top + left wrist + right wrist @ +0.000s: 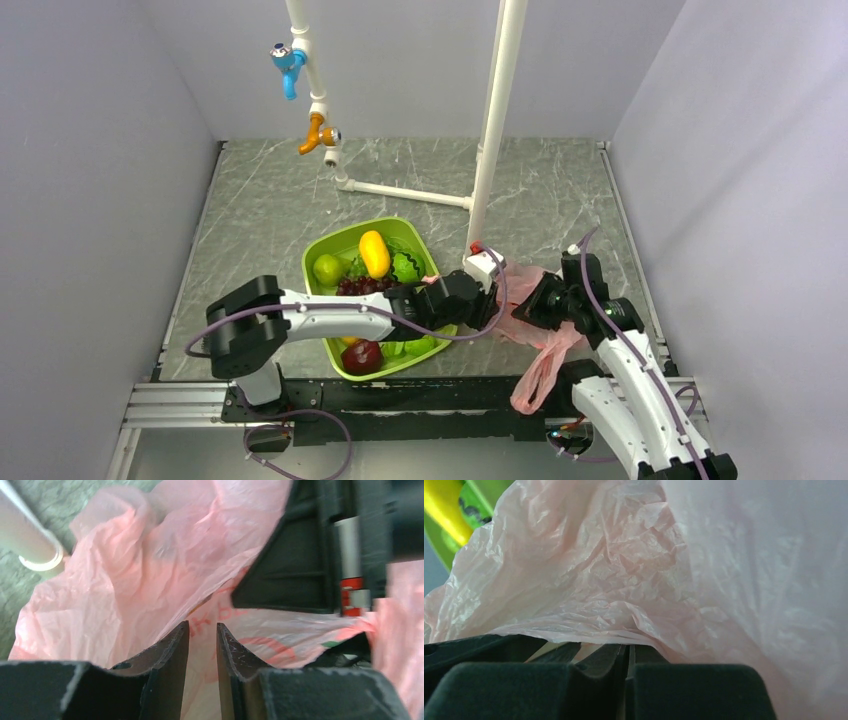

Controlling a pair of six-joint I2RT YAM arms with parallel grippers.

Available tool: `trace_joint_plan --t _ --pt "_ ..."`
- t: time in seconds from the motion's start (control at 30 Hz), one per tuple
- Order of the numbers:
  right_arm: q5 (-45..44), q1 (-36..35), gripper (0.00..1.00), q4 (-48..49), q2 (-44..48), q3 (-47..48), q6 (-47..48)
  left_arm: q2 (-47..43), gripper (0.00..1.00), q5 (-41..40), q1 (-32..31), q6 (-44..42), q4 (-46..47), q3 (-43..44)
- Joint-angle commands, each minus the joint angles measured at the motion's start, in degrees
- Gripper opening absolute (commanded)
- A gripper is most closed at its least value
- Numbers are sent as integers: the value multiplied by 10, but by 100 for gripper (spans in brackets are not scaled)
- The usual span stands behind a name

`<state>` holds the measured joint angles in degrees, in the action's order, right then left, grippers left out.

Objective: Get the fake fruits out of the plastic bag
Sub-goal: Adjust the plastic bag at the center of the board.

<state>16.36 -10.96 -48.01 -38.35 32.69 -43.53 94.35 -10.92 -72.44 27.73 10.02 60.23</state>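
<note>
I see left arm (335, 312): white links, black joints, purple cable (347, 440) looping. Right arm (632, 392) same. Left gripper (202, 635) fingers (172, 660) black, scuffed.

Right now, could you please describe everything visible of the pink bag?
The bag is thin, crinkled, translucent pink film with red print, held up crumpled above the table right of the tray. One loop handle hangs over the near edge. The right gripper is shut on a fold; the left gripper, jaws slightly apart, sits against it.
</note>
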Motion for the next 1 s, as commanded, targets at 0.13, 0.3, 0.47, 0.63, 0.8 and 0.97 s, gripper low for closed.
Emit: trace_joint_plan --t 0.13,0.3,0.47,0.63,0.8,0.97 --pt "-119 1 5 92 -29 14 -33 66 32 -56 16 72 -86 31" --pt "-200 2 12 178 -64 -7 -42 81 34 -27 16 100 -81 12" --pt "-259 6 34 255 -132 15 -11 95 36 -18 16 101 -98 16" --pt "-262 9 54 240 -168 84 61 103 37 0 16 101 -93 10" --pt "-161 9 67 148 -126 114 117 93 40 19 16 81 -78 12" --pt "-10 9 42 87 -46 112 136 63 43 68 26 103 19 -39"
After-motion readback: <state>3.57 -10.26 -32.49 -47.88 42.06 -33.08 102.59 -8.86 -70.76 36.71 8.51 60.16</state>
